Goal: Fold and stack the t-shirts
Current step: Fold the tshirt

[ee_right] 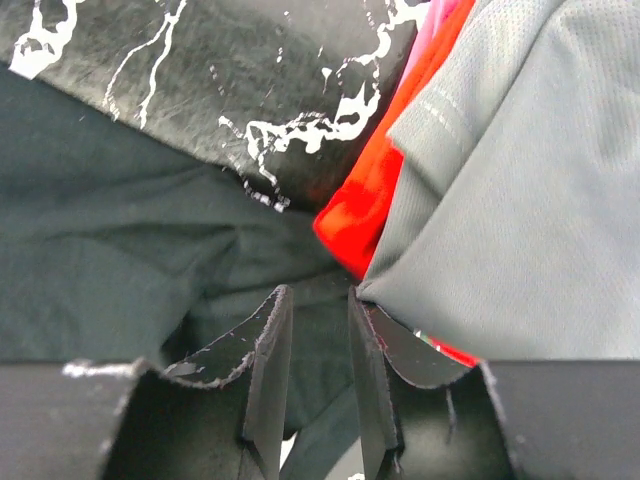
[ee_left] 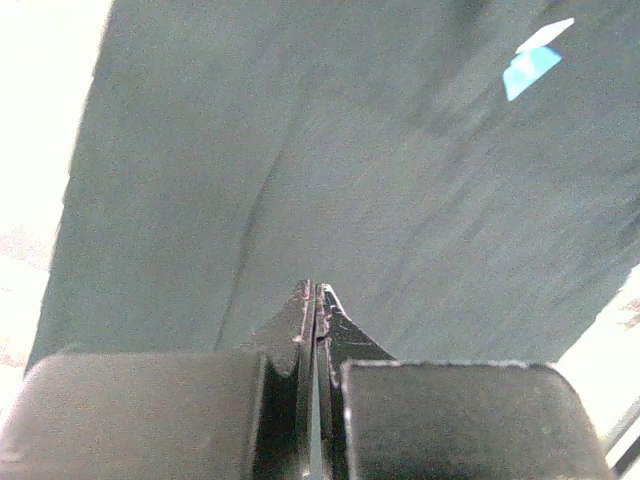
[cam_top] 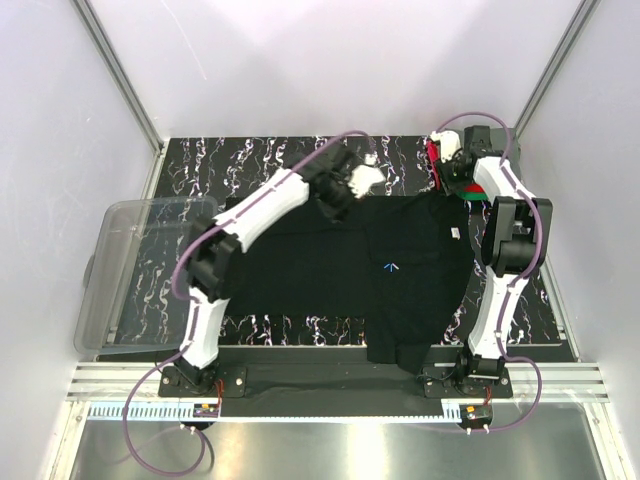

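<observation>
The black t-shirt (cam_top: 330, 270) lies spread over the middle of the table, its blue logo (cam_top: 390, 267) and white neck tag (cam_top: 453, 233) facing up. My left gripper (cam_top: 335, 198) is at the shirt's far edge. In the left wrist view the left gripper (ee_left: 316, 288) is shut and empty above the black t-shirt (ee_left: 350, 150), and a crease runs away from the tips. My right gripper (cam_top: 452, 178) is at the back right, by the folded pile (cam_top: 478, 192). In the right wrist view the right gripper (ee_right: 315, 290) is open over black cloth (ee_right: 110, 290), beside the red shirt (ee_right: 370, 190) and grey shirt (ee_right: 520, 200).
A clear plastic bin (cam_top: 130, 270) sits at the left edge of the dark marbled table (cam_top: 260, 160). Pale walls and metal posts close in the back and sides. The black shirt's near hem hangs toward the arm bases.
</observation>
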Motion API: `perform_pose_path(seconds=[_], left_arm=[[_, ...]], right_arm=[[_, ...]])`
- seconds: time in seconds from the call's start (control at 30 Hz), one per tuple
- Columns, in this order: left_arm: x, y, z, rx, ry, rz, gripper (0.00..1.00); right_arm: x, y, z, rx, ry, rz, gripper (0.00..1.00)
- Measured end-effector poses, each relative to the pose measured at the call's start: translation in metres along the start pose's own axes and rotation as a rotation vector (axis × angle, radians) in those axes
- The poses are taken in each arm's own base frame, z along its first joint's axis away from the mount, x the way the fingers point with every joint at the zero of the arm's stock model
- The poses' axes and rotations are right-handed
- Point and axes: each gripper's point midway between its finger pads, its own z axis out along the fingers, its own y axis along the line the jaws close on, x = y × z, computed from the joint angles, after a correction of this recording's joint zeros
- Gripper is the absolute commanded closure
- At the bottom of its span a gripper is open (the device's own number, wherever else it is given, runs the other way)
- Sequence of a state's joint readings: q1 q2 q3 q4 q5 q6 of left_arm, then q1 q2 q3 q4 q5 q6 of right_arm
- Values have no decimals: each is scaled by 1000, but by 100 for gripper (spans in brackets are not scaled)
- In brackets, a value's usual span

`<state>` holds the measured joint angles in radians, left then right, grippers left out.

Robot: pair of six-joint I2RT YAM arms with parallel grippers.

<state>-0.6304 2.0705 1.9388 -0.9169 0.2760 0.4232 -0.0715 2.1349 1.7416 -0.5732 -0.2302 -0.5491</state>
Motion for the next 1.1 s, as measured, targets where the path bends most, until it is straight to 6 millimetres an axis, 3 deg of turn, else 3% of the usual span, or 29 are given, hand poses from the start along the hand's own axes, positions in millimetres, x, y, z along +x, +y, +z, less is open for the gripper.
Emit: perform_pose_path(seconds=[0.07,0.17,0.27,0.43,0.53,0.77,0.87,1.1], left_arm=[[-17,-17,15,44,-20,21,100],[-19,-27,42,87,-3,17,100],[-6,-28,73,115,49,-6,100],[19,-37,105,155,128,-37,100],[16,-49,114,173,132,-26,100],[-19,-84,118,206,57,32,100],[-25,-95,120,219,44,43,100],[-26,-101,138,230,45,35,100]], right_arm=[[1,-1,7,-5,6,7,64],[6,0,17,-17,18,15,64],[11,4,23,-37,30,19,64],[11,6,24,-46,28,18,64],[12,7,26,-55,28,19,64],[19,11,35,-80,41,19,64],[21,12,36,-81,44,17,64],[23,11,38,-79,51,18,64]])
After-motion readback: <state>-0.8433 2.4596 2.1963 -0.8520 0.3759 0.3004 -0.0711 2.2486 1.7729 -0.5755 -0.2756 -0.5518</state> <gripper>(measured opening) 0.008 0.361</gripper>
